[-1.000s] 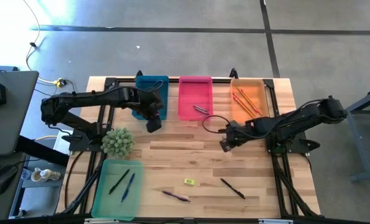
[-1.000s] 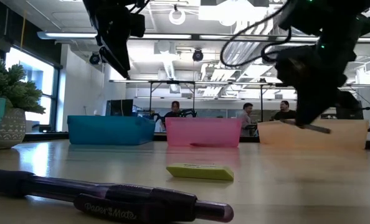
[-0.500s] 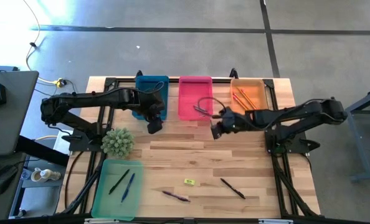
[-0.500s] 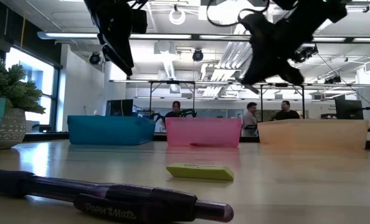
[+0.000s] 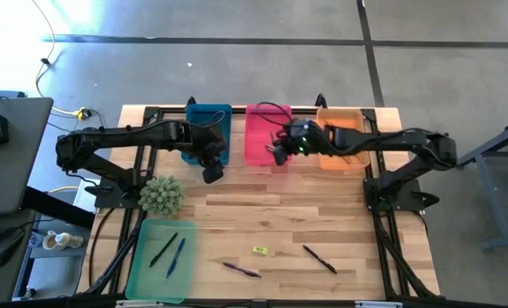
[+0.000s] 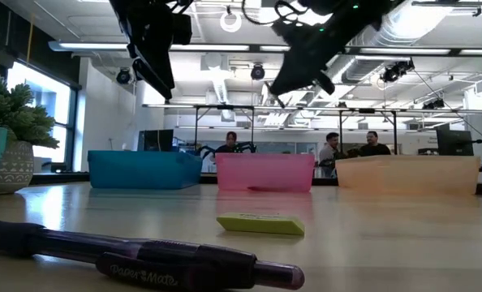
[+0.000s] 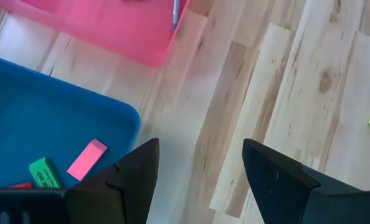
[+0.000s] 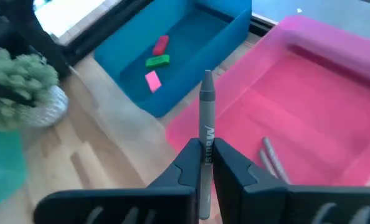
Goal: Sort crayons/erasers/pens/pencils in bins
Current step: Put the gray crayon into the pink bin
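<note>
Along the far edge stand the blue bin (image 5: 209,128), the pink bin (image 5: 267,128) and the orange bin (image 5: 346,141) with pencils (image 5: 338,137). The mint bin (image 5: 147,272) at the near left holds two pens (image 5: 170,252). My right gripper (image 5: 280,152) hangs over the pink bin's near part, shut on a grey crayon (image 8: 207,106). Two more crayons (image 8: 272,155) lie in the pink bin and erasers (image 8: 155,61) in the blue one. My left gripper (image 5: 211,174) waits open above the blue bin's near right corner. My right gripper pinches the crayon's lower part (image 8: 205,140) between its two fingers. The crayon lies along the fingers, and its free end (image 8: 207,78) sticks out ahead of them. The fingers slant down from the table's right. The crayon is lifted clear above the pink bin.
A yellow eraser (image 5: 260,250), a purple pen (image 5: 241,269) and a black pen (image 5: 320,258) lie on the wood near the front edge. A spiky green plant (image 5: 162,195) in a pot stands between the blue and mint bins. People sit far behind the table (image 6: 350,150).
My right gripper has risen from the table's middle right and gone toward the far edge and leftward, to above the pink bin, rolling as it went. It carries the crayon and stays shut on it.
</note>
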